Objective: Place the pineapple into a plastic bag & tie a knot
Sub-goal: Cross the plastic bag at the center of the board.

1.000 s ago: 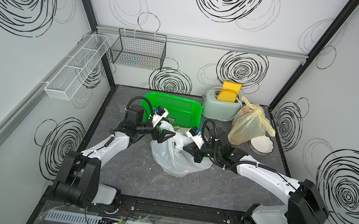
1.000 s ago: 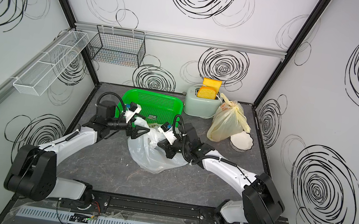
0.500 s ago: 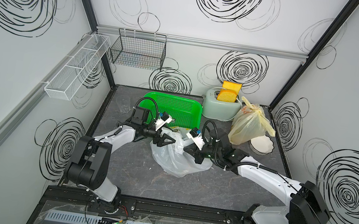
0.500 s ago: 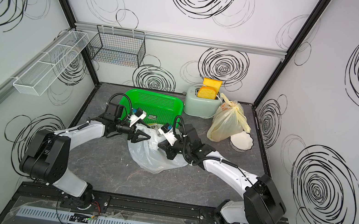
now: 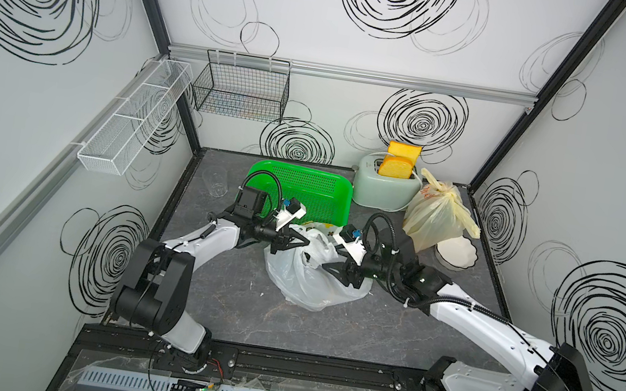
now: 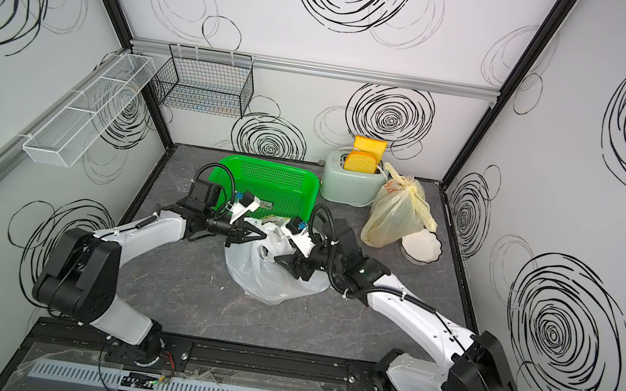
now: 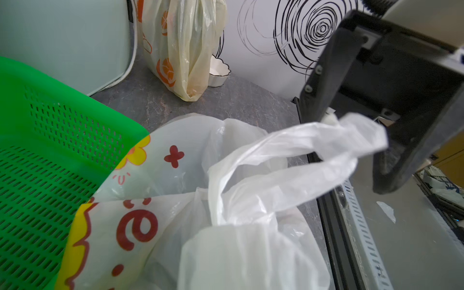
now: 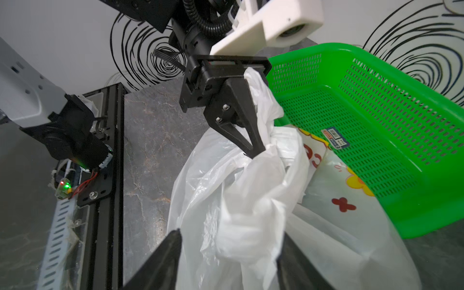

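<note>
White bag (image 7: 253, 173): red print; basket (image 8: 426, 100) sticker (image 8: 335, 136) illegible.

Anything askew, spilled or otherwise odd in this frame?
The white plastic bag lies crumpled, its printed side draped over a front corner of the green basket; both wrist views show the overlap. No spill shows.

Beside the bright green perforated basket (image 5: 304, 187), the milky white bag (image 5: 306, 284) shows red and yellow cartoon print; my left gripper (image 8: 254, 148) is black.
</note>
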